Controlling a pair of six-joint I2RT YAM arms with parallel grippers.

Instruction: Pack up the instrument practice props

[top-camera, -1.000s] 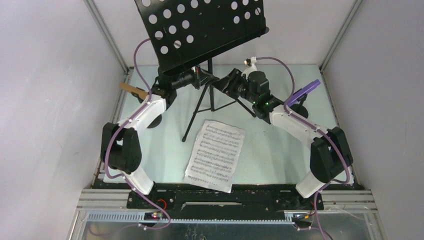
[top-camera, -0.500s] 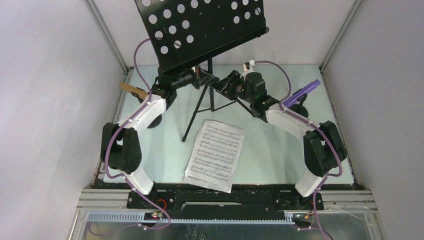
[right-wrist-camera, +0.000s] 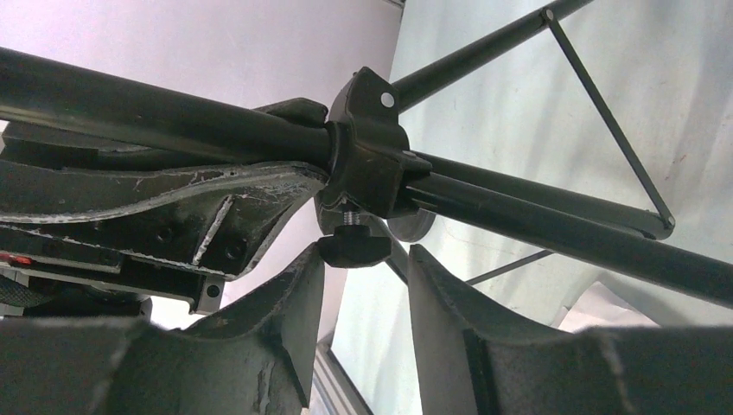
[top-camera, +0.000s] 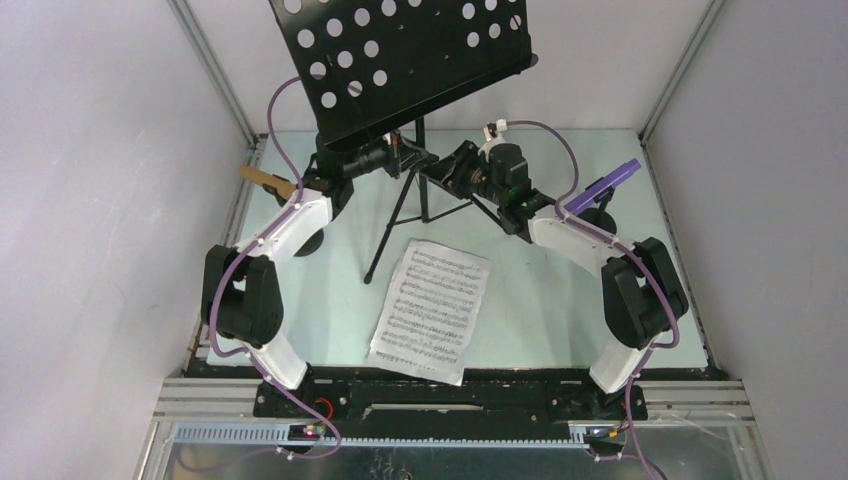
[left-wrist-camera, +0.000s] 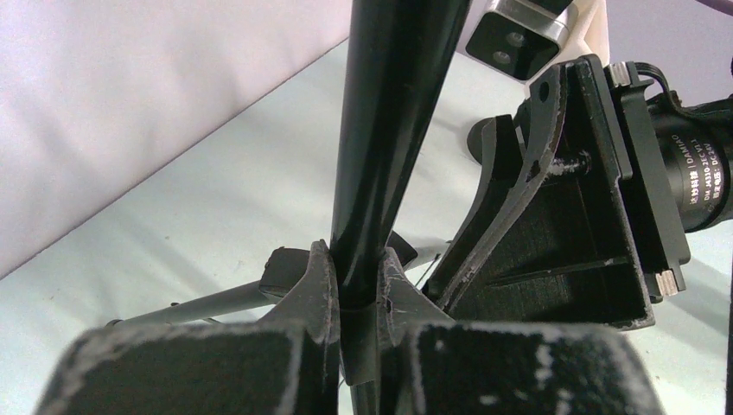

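The black perforated music rack (top-camera: 400, 55) stands on tripod legs (top-camera: 392, 225) at the back middle. My left gripper (top-camera: 398, 153) is shut on its black pole (left-wrist-camera: 393, 130), which runs up between the fingers in the left wrist view. My right gripper (top-camera: 442, 170) is open at the pole's clamp (right-wrist-camera: 367, 164); its fingertips (right-wrist-camera: 298, 285) sit either side of the small black knob (right-wrist-camera: 353, 248) without gripping it. White sheet-music pages (top-camera: 432, 308) lie on the table in front. A flat purple piece (top-camera: 603, 186) sits right, a tan one (top-camera: 266, 178) left, each on a dark round holder.
Grey walls and metal frame posts (top-camera: 210, 75) close in the table on three sides. The tripod's thin braces (right-wrist-camera: 609, 121) spread over the pale green table (top-camera: 540, 300). The two arms meet head-on under the rack.
My right arm has shifted a little left and inward, bringing its gripper closer to the pole's clamp. The left arm and the rack have not moved.
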